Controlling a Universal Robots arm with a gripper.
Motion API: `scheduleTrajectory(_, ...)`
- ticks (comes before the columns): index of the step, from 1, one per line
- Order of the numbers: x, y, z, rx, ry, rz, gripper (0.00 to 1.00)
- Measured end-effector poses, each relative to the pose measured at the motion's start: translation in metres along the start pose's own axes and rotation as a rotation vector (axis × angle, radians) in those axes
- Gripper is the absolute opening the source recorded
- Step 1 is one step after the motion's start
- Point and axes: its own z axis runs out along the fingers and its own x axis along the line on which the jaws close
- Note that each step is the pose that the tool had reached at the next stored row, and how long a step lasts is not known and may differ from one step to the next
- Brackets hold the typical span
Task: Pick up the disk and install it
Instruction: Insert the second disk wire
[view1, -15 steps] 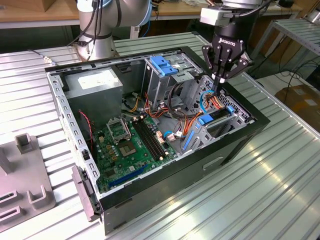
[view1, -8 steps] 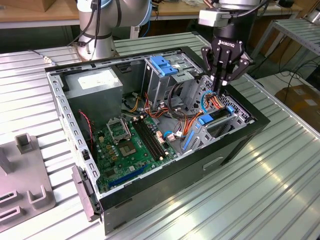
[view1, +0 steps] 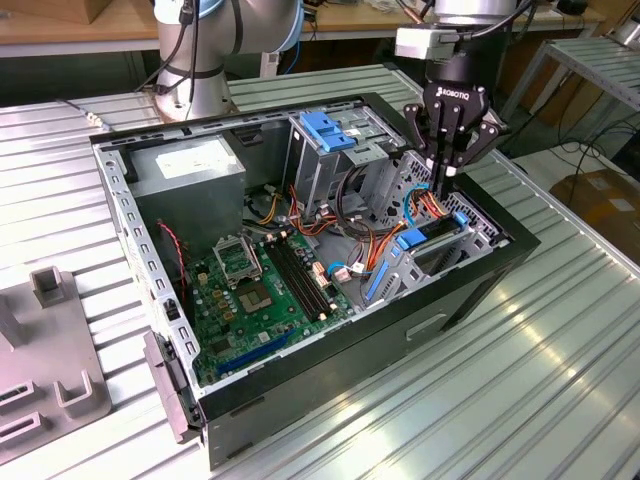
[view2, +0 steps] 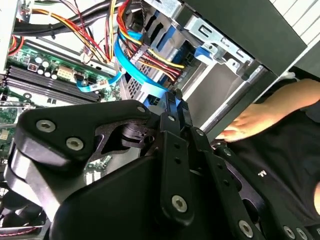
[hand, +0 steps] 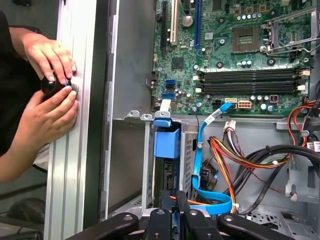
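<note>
Where wrist views differ: hands (hand: 50, 95).

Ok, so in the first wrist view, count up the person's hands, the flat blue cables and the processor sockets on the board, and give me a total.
Hands: 2
Flat blue cable: 1
Processor socket: 1
Total: 4
</note>
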Motion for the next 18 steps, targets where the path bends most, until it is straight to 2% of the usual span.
scheduleTrajectory(1, 0.0000, 0.0001, 0.0005, 0.0015, -0.0035, -0.001, 0.16)
scheduleTrajectory(2, 0.0006, 0.0007, 0.0013, 0.0025, -0.0112, -0.001, 0.16)
scheduleTrajectory(3, 0.0012, 0.0012, 0.0020, 0.0040, -0.0200, -0.003, 0.16)
scheduleTrajectory(4, 0.0018, 0.0024, 0.0029, 0.0067, -0.0370, -0.007, 0.16)
scheduleTrajectory(7, 0.0027, 0.0045, 0.0041, 0.0107, -0.0614, -0.010, 0.16)
scheduleTrajectory(9, 0.0037, 0.0071, 0.0055, 0.0157, -0.0754, -0.011, 0.16)
scheduleTrajectory(10, 0.0044, 0.0089, 0.0068, 0.0186, -0.0795, -0.011, 0.16)
scheduleTrajectory(13, 0.0049, 0.0108, 0.0086, 0.0222, -0.0847, -0.012, 0.16)
scheduleTrajectory(18, 0.0050, 0.0108, 0.0088, 0.0224, -0.0851, -0.012, 0.16)
